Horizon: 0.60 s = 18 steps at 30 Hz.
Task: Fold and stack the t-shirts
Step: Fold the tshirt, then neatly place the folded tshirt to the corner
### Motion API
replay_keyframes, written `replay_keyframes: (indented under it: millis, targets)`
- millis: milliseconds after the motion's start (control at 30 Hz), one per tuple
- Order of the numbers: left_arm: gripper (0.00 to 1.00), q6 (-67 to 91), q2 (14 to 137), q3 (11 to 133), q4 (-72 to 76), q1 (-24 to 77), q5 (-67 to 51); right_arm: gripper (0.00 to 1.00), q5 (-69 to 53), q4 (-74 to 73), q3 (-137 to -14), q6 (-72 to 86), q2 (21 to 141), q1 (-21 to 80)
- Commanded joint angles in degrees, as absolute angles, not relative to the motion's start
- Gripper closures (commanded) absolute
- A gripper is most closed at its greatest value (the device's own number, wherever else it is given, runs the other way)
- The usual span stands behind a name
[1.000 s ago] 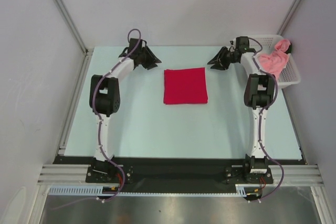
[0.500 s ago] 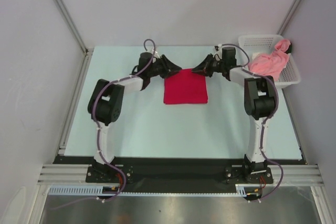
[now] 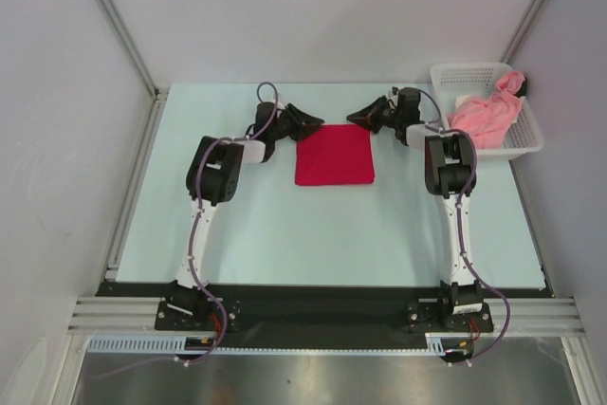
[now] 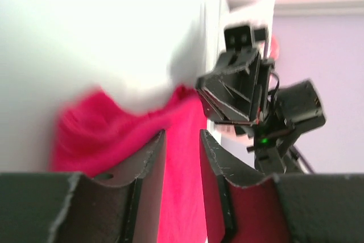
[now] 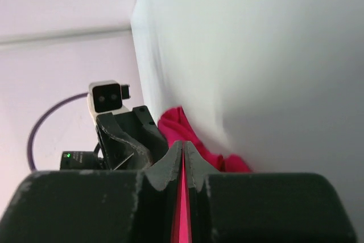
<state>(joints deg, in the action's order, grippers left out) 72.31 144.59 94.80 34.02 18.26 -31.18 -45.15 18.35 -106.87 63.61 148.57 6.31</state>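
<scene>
Crimson t-shirt [image 3: 334, 154] lay folded into a flat square on the desk [image 3: 285, 225], midway between the left and right edges and nearer the far edge.

Left gripper [image 3: 305, 123] sat at the shirt's far-left corner. In the left wrist view its fingers [image 4: 149, 160] stood narrowly apart, with red cloth showing through the gap and bunched up on the left. That view was blurred.

Right gripper [image 3: 363, 118] sat at the far-right corner, its jaws pressed together, a thin sliver of red cloth showing behind them.

The two grippers faced each other across the shirt's far edge, near but apart.

Pink t-shirt [image 3: 484, 117] lay crumpled in the white mesh basket [image 3: 527, 144] at the far-right corner, just beside the right arm, one end draped over the rim.
</scene>
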Motion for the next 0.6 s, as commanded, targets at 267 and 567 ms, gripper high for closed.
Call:
replay_keyframes:
  millis: [267,567]
  targets:
    - [0.63,65.0,144.1,110.1,16.6,13.0,-32.9,0.92,-42.7,-2.2,-124.3,60.1,150.7,4.6]
    - [0.49,45.0,130.4,107.5,0.5,12.4,-34.7,0.89,-45.3,-9.2,-116.8,50.8,137.6,3.0]
